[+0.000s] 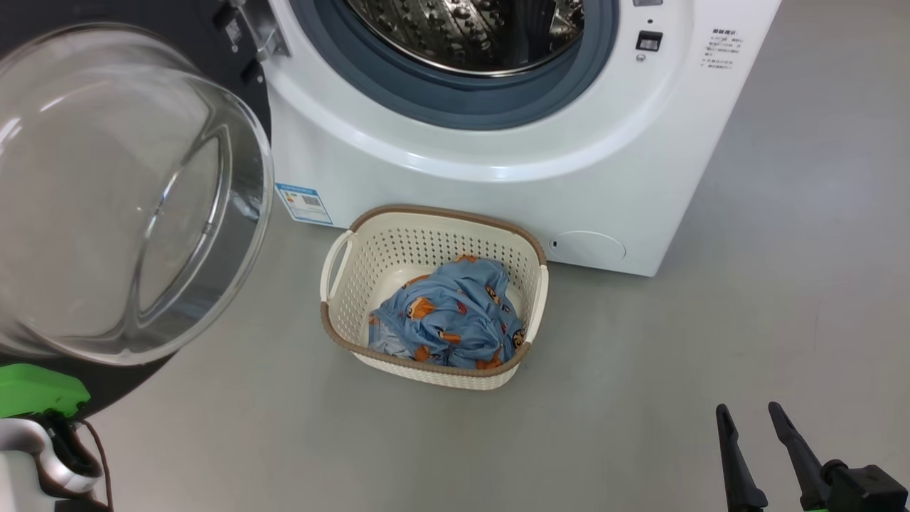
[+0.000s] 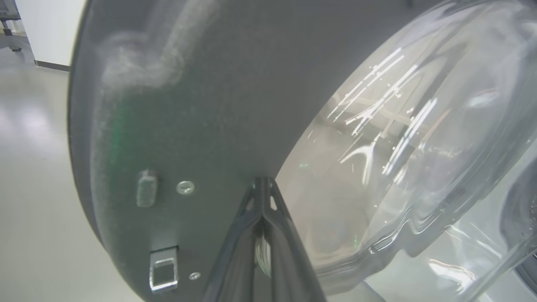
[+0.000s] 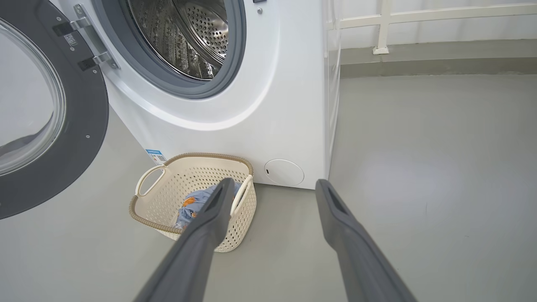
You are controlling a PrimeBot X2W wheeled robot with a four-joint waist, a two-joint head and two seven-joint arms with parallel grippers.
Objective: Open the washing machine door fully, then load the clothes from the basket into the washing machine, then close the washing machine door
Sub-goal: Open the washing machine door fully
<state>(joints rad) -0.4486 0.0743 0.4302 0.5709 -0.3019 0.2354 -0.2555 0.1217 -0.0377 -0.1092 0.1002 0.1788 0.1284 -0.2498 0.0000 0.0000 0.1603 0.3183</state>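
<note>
The white washing machine (image 1: 498, 178) stands with its steel drum (image 1: 469, 28) exposed. Its door (image 1: 121, 199) is swung out to the left, the glass bowl bulging toward me. On the floor before the machine, the cream basket (image 1: 355, 284) holds the clothes (image 1: 448, 313), a blue bundle with orange figures. My left gripper (image 2: 263, 181) is shut, its tips against the door's dark inner rim (image 2: 188, 105) beside the glass. My right gripper (image 1: 748, 411) is open and holds nothing, low at the right, apart from the basket (image 3: 159, 205). The right wrist view looks over the clothes (image 3: 191, 205) and machine (image 3: 285, 105).
A blue label (image 1: 304, 203) and a round flap (image 1: 586, 247) sit low on the machine's front. Grey floor (image 1: 782, 284) spreads to the right of the machine and basket. A white railing (image 3: 381, 25) runs along the far wall. The door latch (image 2: 163, 268) sticks out of the rim.
</note>
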